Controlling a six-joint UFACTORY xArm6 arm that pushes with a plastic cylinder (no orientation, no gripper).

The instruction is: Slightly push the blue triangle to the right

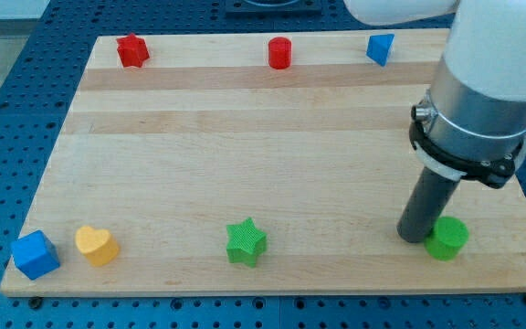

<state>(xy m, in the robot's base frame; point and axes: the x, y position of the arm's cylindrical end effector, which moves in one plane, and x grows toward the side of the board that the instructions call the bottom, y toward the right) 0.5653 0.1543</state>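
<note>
Near edge: along the view's bottom we see a blue cube (pixel 35 254) at the left corner, a yellow heart (pixel 96 245) just beside it, a green star (pixel 246 242) near the middle and a green cylinder (pixel 447 238) toward the right.
Our tool: a bare dark rod with nothing to open or close and nothing held; my tip (pixel 414 238) rests on the wooden board (pixel 245 155), touching or just short of the green cylinder's left side.
Far edge: a red star (pixel 132 50) at the left, a red cylinder (pixel 280 52) in the middle, and the blue triangle (pixel 380 47) right of that, close to the board's top edge.
Gap to target: the blue triangle sits well apart from my tip, nearly the board's full depth away and a little to the view's left.
How we would do it: we judge it best to draw back from the green cylinder, run up the bare middle, settle just left of the blue triangle, then nudge rightward briefly.
Open room: the centre is free for travel; the lane between red cylinder and blue triangle looks wide enough.
Edges: some board remains to the triangle's right, but the top edge is near, so we should keep the push level and short.
</note>
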